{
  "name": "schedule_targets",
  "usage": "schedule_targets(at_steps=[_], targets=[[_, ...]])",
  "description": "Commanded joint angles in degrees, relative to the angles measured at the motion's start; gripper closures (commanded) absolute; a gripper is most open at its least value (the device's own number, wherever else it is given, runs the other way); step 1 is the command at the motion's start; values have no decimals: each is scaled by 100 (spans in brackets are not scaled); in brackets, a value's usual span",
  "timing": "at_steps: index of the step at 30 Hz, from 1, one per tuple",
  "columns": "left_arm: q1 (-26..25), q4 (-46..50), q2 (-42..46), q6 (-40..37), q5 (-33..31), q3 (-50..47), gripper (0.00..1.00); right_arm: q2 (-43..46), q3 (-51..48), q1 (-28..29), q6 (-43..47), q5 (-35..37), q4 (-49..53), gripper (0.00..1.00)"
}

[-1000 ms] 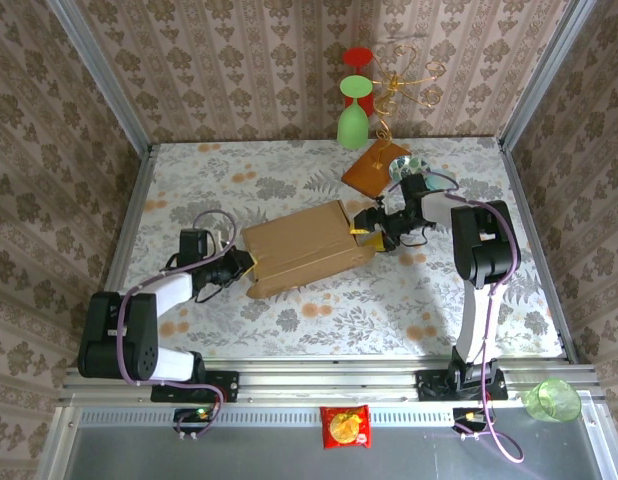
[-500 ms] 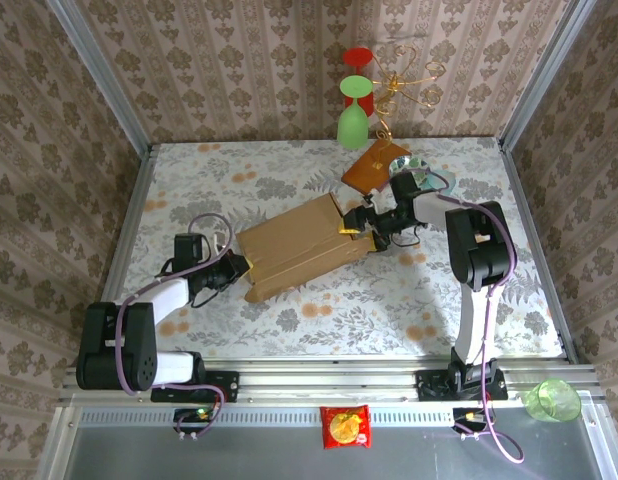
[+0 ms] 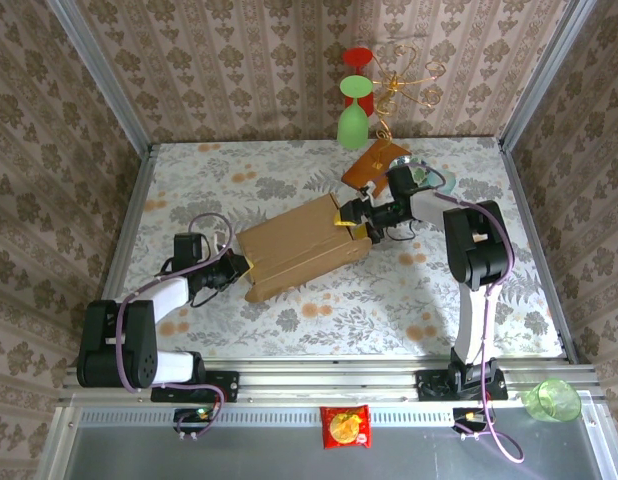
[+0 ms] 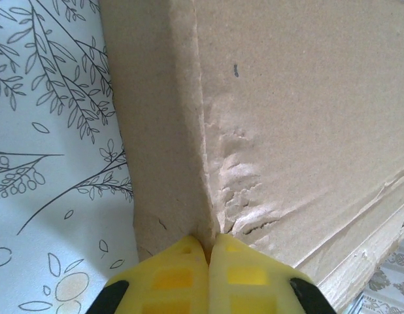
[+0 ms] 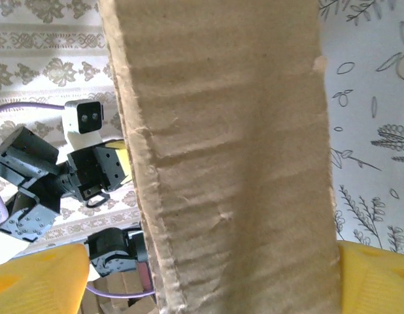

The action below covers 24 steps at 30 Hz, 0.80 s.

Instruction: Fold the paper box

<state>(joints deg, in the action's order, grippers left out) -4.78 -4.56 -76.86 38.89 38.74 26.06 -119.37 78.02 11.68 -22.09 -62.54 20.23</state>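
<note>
While both arms are stretched inward in the top view, the paper box lies at the middle of the frame on the flower-patterned table. It is a shallow brown cardboard shape set slantwise, its right end higher in the picture than its left. Its broad top panel lies down over the body, so the inside is hidden.

The left gripper sits at the box's lower left corner. Seen from the left wrist, its yellow fingertips are pressed together with no gap and butt against a crumpled, creased corner of the cardboard. Whether any cardboard is pinched between them cannot be told.

The right gripper is at the box's upper right end. Seen from the right wrist, its yellow fingers stand far apart at the lower corners of the frame, straddling a cardboard panel that runs from top to bottom. The finger at lower left is clear of the panel, while the one at lower right is just beside its edge.

Toward the upper right of the top view, a wooden slab lies just beyond the right gripper and bears a gold wire stand. A green glass hangs bowl-down from it. A green cup rests at the lower right corner, and its contents cannot be made out.
</note>
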Motion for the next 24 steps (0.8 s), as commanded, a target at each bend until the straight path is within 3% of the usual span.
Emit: schedule_targets(at_steps=[1, 5, 10, 14, 17, 18, 24], targets=[[8, 932, -303, -163, -640, -316, 98, -140, -43, 200, -249, -323, -161, 10], [17, 854, -217, -107, -648, -326, 92, -45, -275, 324, -610, -279, -481, 18], [25, 932, 458, 266, -731, -115, 65, 205, -741, 197, -1706, -165, -1258, 38], [111, 963, 1324, 1060, -1155, 30, 48, 459, -918, 127, -2444, -91, -1329, 45], [161, 684, 1797, 1982, -1439, -75, 28, 581, -886, 131, -2975, -106, -960, 48], [155, 643, 1879, 2251, -1562, -96, 14, 599, -830, 134, -3102, -136, -742, 48], [241, 1319, 1578, 3334, -1098, 346, 11, 795, -618, 119, -3765, -334, 492, 52]])
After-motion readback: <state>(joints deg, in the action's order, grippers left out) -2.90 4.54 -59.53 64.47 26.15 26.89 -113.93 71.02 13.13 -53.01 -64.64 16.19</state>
